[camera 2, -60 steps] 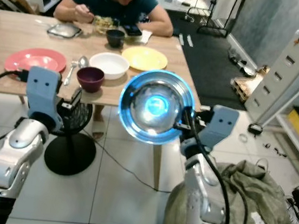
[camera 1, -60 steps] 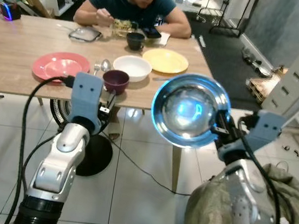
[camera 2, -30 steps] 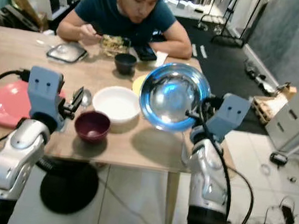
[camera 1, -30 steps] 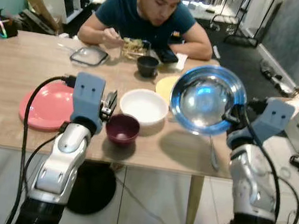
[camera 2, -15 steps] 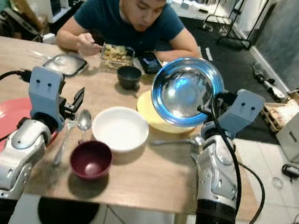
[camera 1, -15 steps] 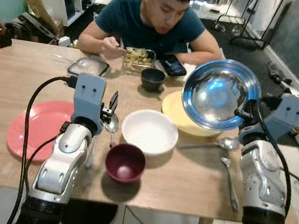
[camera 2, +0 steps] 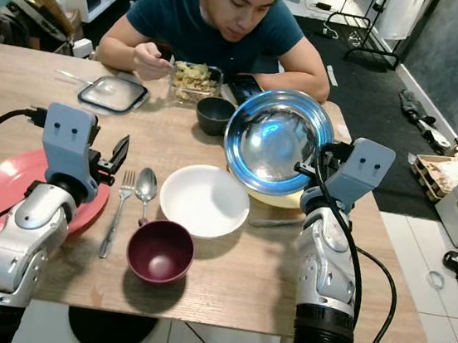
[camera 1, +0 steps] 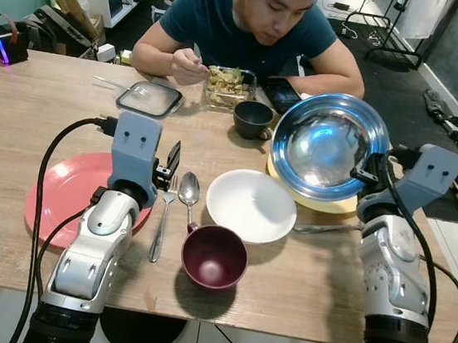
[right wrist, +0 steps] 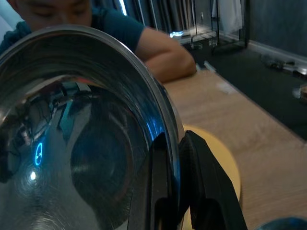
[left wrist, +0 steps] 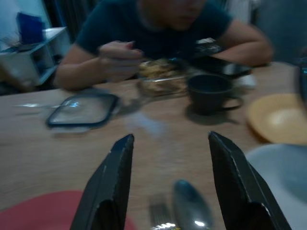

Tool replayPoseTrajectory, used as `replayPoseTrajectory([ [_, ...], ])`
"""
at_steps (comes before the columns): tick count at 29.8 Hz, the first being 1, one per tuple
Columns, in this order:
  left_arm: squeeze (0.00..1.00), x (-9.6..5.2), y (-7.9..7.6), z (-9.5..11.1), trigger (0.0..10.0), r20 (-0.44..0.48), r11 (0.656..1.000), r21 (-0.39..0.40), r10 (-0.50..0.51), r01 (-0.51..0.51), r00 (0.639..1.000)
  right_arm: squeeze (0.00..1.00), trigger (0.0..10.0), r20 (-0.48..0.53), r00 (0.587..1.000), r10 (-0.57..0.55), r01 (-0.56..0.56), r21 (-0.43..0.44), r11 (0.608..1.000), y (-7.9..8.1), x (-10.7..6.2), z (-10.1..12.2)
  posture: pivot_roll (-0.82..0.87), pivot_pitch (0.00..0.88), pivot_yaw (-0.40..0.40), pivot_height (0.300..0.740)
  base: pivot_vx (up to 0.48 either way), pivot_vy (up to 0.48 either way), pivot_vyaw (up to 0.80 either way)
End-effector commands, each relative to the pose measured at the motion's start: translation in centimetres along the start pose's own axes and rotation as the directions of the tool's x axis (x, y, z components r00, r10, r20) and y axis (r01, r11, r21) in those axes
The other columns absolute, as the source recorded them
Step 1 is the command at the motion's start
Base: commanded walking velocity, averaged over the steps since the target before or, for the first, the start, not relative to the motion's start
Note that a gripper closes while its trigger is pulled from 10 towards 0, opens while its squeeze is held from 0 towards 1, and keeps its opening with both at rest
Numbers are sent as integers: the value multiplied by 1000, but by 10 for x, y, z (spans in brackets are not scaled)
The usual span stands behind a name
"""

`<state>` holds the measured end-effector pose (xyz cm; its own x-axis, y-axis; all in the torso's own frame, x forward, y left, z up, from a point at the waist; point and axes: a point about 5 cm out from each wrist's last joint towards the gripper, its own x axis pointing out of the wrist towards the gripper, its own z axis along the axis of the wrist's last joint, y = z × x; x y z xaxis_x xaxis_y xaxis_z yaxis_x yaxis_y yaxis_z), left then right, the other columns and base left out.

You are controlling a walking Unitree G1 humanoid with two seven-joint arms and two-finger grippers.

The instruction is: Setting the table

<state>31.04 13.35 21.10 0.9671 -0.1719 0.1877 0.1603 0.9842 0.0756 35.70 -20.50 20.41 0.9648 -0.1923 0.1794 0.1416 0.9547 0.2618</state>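
My right gripper is shut on the rim of a shiny steel bowl, held tilted in the air above a yellow plate on the wooden table. In the right wrist view the black fingers pinch the steel bowl's rim. My left gripper is open and holds nothing, hovering over a fork and spoon. A white bowl, a maroon bowl and a pink plate lie on the table near me.
A person sits at the far side eating from a glass container. A black cup, a container lid and a phone lie near them. A utensil lies right of the white bowl.
The camera has come closer and higher over the table. My right gripper has kept hold of the steel bowl, which now hangs over the yellow plate. The left gripper is still open.
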Motion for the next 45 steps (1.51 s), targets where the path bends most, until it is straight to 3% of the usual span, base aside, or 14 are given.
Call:
replayPoseTrajectory([
  [1,0,-7,-8,-2,10000,-18,995,-28,-99,99,995,0,10000,-17,1000,-14,15,61,998,3,4,-4,-8,0,54,740,0,0,0],
  [5,0,-21,-18,7,10000,8,962,-35,-269,269,963,0,10000,-80,997,-16,27,142,990,8,13,-16,18,0,53,740,0,0,0],
  [8,0,-28,-21,19,10000,39,941,-28,-337,338,941,0,10000,-97,995,-14,31,184,983,13,22,-18,48,0,48,740,0,0,0],
  [16,0,-39,-19,33,10000,55,934,-20,-356,357,933,0,10000,-83,994,-69,85,208,974,8,36,-11,92,0,40,740,0,0,0],
  [21,0,-46,-18,36,10000,41,935,-27,-351,352,935,0,10000,-63,995,-72,82,162,983,7,41,-7,116,34,40,740,0,0,0],
  [27,0,-60,-20,44,10000,18,937,-53,-346,346,938,0,10000,34,991,-131,126,117,985,-8,49,12,150,111,49,740,0,0,0],
  [32,0,-66,-22,47,10000,23,928,-58,-368,368,930,0,10000,55,986,-155,151,69,986,-16,50,17,157,132,52,740,0,0,0],
  [37,0,-74,-18,57,10000,31,916,-51,-398,399,917,0,10000,47,981,-190,191,-3,982,-32,48,15,163,157,58,740,0,0,0],
  [45,0,-74,-16,60,10000,20,920,-52,-389,390,921,0,10000,26,978,-208,210,-62,976,-41,44,7,160,170,61,740,0,0,0],
])
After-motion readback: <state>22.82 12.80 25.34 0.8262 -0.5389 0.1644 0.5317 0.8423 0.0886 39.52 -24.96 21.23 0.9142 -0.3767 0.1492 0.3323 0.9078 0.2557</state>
